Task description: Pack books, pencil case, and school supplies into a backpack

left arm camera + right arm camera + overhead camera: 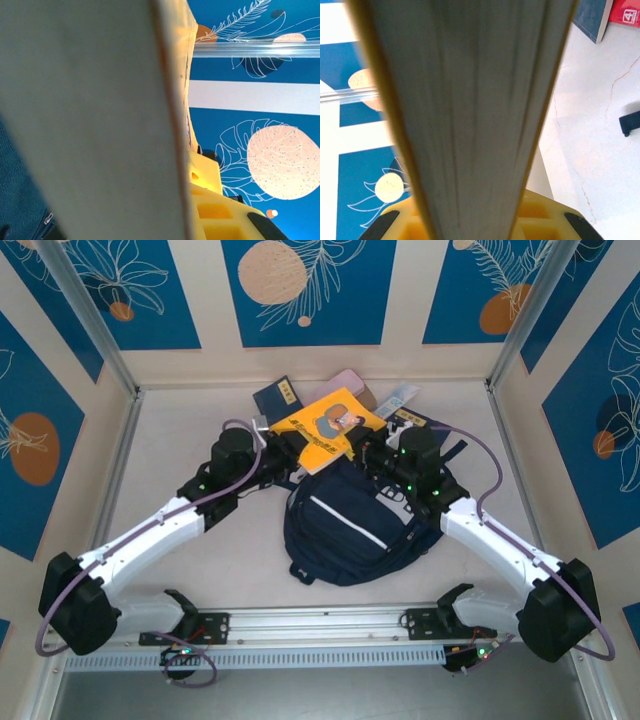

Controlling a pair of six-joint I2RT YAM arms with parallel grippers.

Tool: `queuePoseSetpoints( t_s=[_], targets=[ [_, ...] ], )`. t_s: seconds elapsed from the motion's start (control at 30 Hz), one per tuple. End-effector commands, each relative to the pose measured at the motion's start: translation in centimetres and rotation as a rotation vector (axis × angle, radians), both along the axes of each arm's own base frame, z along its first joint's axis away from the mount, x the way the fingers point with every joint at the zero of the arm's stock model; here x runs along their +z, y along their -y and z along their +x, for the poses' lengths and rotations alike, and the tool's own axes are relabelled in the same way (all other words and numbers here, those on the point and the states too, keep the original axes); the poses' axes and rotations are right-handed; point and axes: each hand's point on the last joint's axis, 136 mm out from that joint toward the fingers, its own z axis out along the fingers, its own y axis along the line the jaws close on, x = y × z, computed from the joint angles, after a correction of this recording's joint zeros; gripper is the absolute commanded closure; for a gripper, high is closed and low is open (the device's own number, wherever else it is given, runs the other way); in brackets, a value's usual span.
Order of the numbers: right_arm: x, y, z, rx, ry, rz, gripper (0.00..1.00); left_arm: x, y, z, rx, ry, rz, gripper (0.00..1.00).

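"Well, where is the orange-yellow book point(325, 430)?" the first observer asks.

"Up at the far end of the backpack point(345, 530), turned cornerwise between the two arms," the second replies. "The left gripper point(287, 454) meets its left edge and the right gripper point(361, 453) its right edge. Its near corner hangs over the backpack's top. Whether it touches the fabric cannot be told."

"And the jaws?"

"The right wrist view shows the page block running straight down between the yellow fingers point(542, 220), one on each side, so the right jaws pinch the book. From the left wrist, one yellow finger point(205, 198) lies against the cover and the pages hide the other. That pair is clamped on the book too. Dark blue backpack fabric with a zipper pull point(48, 218) sits in that view's lower left corner."

"What of the other things?"

"They lie on the pale table point(180, 430), beyond the backpack. One navy book point(275, 396) is to the far left of the held book. The pink pencil case point(346, 379) peeks out just behind the held book's far corner, with the white-and-blue packet point(398, 398) to its right. A second navy book point(412, 421) lies just beside the right gripper. The right wrist view catches the small red book point(626, 11) just beside a navy cover in its top right corner."
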Motion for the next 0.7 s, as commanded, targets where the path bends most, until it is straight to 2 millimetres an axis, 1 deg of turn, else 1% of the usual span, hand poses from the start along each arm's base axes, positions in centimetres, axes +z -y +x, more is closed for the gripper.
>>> queuePoseSetpoints(
  t_s=[0.0, 0.1, 0.13, 0.17, 0.2, 0.23, 0.27, 0.3, 0.37, 0.43, 0.53, 0.67],
  targets=[
    [1.8, 1.1, 0.1, -0.046, 0.071, -0.015, 1.0, 1.3, -1.9, 0.3, 0.074, 0.068, 0.032, 1.0],
    [2.1, 0.8, -0.3, -0.03, 0.095, -0.037, 1.0, 1.2, -2.3, 0.1, 0.068, 0.07, 0.07, 1.0],
    [2.2, 0.9, -0.3, -0.03, 0.098, -0.037, 1.0, 0.9, -2.7, 0.0, 0.078, 0.056, 0.091, 0.94],
    [2.2, 1.0, -0.4, -0.034, 0.097, -0.036, 1.0, 0.7, -3.1, -0.1, 0.088, 0.045, 0.113, 0.82],
    [2.1, 1.2, -0.5, -0.042, 0.095, -0.03, 1.0, 0.5, -3.6, -0.2, 0.103, 0.042, 0.133, 0.66],
    [2.1, 1.3, -0.5, -0.05, 0.092, -0.023, 1.0, 0.3, -4.1, -0.2, 0.117, 0.036, 0.146, 0.53],
    [2.0, 1.5, -0.5, -0.058, 0.089, -0.02, 1.0, 0.3, -4.4, -0.2, 0.127, 0.037, 0.148, 0.46],
    [2.0, 1.6, -0.6, -0.059, 0.089, -0.018, 1.0, 0.2, -4.6, -0.3, 0.131, 0.037, 0.147, 0.42],
    [1.9, 1.8, -0.7, -0.062, 0.086, -0.017, 1.0, 0.3, -4.8, -0.3, 0.131, 0.037, 0.14, 0.41],
    [1.7, 1.8, -0.9, -0.061, 0.076, -0.009, 1.0, 0.3, -4.5, -0.3, 0.12, 0.042, 0.134, 0.44],
    [1.5, 1.7, -0.9, -0.062, 0.068, 0.011, 1.0, -0.1, -3.5, -0.1, 0.088, 0.023, 0.112, 0.44],
    [2.0, 1.6, -0.8, -0.068, 0.077, 0.028, 1.0, -0.3, -2.3, 0.2, 0.052, 0.0, 0.066, 0.4]
  ],
)
